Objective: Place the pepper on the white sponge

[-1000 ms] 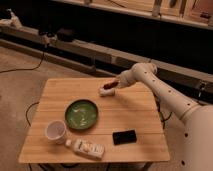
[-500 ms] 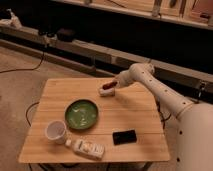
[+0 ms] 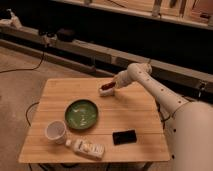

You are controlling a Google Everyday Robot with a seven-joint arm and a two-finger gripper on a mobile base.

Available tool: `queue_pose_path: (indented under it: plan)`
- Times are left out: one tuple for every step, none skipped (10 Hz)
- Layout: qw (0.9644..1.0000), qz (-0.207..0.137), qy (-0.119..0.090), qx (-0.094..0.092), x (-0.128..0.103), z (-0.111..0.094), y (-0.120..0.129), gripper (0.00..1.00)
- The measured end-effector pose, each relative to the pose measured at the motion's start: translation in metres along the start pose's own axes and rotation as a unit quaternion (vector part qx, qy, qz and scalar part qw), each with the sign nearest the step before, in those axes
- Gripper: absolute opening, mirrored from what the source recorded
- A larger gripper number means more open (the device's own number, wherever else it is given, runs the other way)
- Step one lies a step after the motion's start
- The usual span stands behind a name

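Dark red and tapered, the one pepper (image 3: 106, 85) is held over the single small white sponge (image 3: 106, 92), a rounded pad above the frame's centre on the pale wooden table (image 3: 135, 110). My claw (image 3: 114, 82), fingers closed on the pepper, sits just right of it.

Setting: a robotics lab or test workshop, not a home. Evidence follows. 1 small light wooden slatted surface (image 3: 130, 117) stands alone on bare grey-brown carpeted floor (image 3: 20, 90). Behind it, long dark metal rails (image 3: 75, 47) run across the room in front of black panels. Black cables (image 3: 25, 67) trail loose over the floor. A wooden shelf unit (image 3: 165, 10) crosses the top of the view. A white, jointed robot arm (image 3: 155, 87) reaches over the surface, its hand (image 3: 111, 88) shut, at the far edge of the surface.
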Motion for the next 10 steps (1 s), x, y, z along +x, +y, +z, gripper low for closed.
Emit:
queue_pose_path:
  plan:
    - [1.0,0.001,0.001,-0.002,0.001,0.003,0.0,0.1]
    - [1.0,0.001,0.002,-0.004,0.002,0.006,0.0,0.1]
    - [1.0,-0.001,0.003,-0.005,0.002,0.009,-0.001,0.1]
    - [1.0,-0.004,0.005,-0.007,0.0,0.012,-0.002,0.1]
    - [0.9999,-0.007,0.005,-0.009,-0.003,0.015,-0.003,0.1]
    - [0.9999,-0.011,0.005,-0.011,-0.006,0.019,-0.004,0.1]
    - [0.9998,-0.014,0.006,-0.013,-0.008,0.021,-0.004,0.1]
    - [0.9998,-0.015,0.006,-0.015,-0.009,0.023,-0.004,0.1]
    - [0.9997,-0.016,0.008,-0.017,-0.009,0.026,-0.004,0.1]
    - [0.9996,-0.018,0.009,-0.019,-0.01,0.028,-0.005,0.1]
